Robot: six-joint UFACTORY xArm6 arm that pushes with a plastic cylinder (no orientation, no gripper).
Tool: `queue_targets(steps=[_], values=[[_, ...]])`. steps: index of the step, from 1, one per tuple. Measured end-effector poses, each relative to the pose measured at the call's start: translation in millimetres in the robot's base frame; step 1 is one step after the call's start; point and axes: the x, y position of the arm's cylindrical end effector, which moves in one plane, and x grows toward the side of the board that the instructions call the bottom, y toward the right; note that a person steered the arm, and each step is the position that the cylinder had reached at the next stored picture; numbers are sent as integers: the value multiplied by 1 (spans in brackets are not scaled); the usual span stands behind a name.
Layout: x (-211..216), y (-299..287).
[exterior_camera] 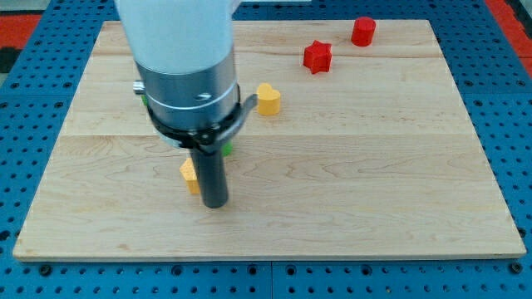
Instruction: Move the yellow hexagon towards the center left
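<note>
The yellow hexagon lies on the wooden board at the lower left of centre, partly hidden behind my rod. My tip rests on the board just right of and slightly below the hexagon, touching or nearly touching it. A yellow heart-shaped block sits above and to the right of the rod. A green block shows only as a sliver beside the rod, under the arm's body.
A red star-shaped block and a red cylinder sit near the view's top right. The arm's white and grey body hides the board's upper left. A blue pegboard surrounds the board.
</note>
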Motion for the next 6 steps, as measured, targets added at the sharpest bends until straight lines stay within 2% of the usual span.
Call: queue_targets(steps=[2, 3, 5, 6], values=[[-29, -56], [-21, -64], [-7, 13], [-13, 18]])
